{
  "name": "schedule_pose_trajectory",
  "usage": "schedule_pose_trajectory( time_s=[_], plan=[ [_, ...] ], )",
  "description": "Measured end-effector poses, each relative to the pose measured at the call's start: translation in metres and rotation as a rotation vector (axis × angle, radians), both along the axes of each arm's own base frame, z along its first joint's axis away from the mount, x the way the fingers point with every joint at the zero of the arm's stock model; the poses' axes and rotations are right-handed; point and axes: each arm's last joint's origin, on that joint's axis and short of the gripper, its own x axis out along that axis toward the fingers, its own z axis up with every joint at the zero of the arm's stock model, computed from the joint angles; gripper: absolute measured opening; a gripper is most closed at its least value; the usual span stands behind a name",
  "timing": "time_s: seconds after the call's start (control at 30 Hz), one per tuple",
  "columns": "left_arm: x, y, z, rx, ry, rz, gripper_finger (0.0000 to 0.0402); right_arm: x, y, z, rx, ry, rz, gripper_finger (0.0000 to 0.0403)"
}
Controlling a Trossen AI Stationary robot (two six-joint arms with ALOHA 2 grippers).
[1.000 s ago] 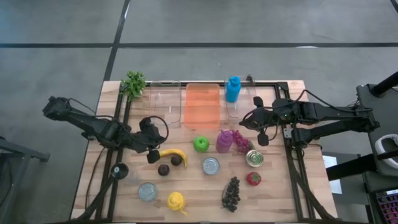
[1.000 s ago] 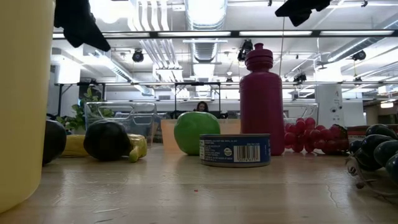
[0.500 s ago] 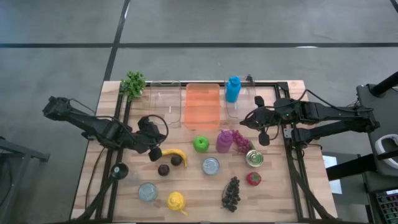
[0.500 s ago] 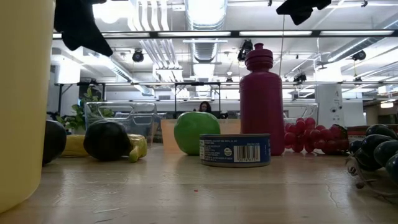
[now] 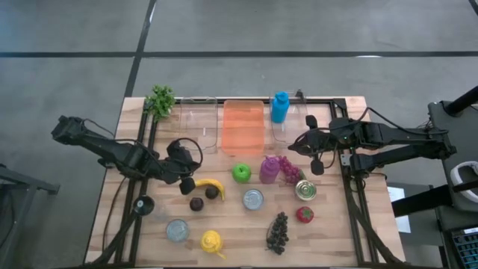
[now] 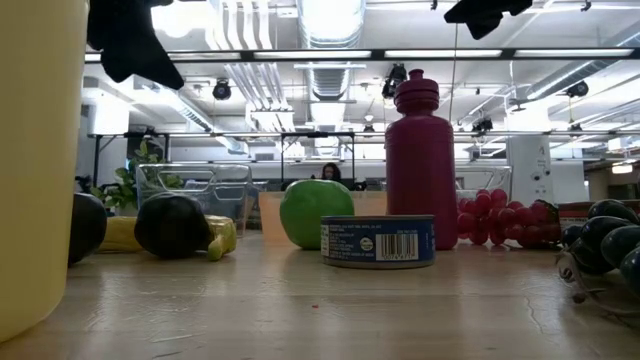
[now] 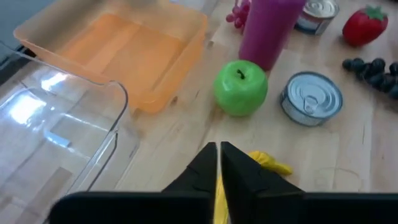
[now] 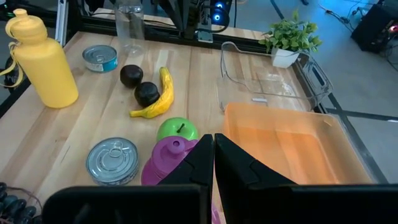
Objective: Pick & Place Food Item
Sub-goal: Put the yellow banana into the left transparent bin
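Observation:
A yellow banana (image 5: 209,184) lies flat on the wooden table, next to two dark round fruits (image 5: 196,203). My left gripper (image 5: 184,187) hangs above the banana's left end and touches nothing. In its wrist view its fingers (image 7: 217,149) stand almost together, and the banana (image 7: 267,163) shows below them. A green apple (image 5: 240,172) sits right of the banana. An orange tray (image 5: 243,125) and a clear container (image 5: 198,123) stand at the back. My right gripper (image 5: 315,166) waits shut, high above the red grapes (image 5: 288,169).
A magenta bottle (image 5: 269,169), three tins (image 5: 253,199), a strawberry (image 5: 304,214), dark grapes (image 5: 278,232) and a yellow bottle (image 5: 212,242) crowd the middle and near side. A blue bottle (image 5: 280,107) and a potted plant (image 5: 160,100) stand at the back.

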Motion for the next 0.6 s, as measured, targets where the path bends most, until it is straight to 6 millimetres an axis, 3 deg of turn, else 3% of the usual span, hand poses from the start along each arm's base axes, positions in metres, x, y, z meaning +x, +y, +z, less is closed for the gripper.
schedule_pose_trajectory(
  time_s=[0.27,0.6],
  plan=[
    [0.005,-0.002,0.000,0.099,0.012,-0.104,0.0115,0.000,0.000,0.000,0.000,-0.001,0.000,0.0008],
    [0.027,-0.013,-0.034,0.123,0.212,-0.207,0.0132,0.000,0.000,0.000,0.000,-0.002,-0.001,0.0008]
  ],
)
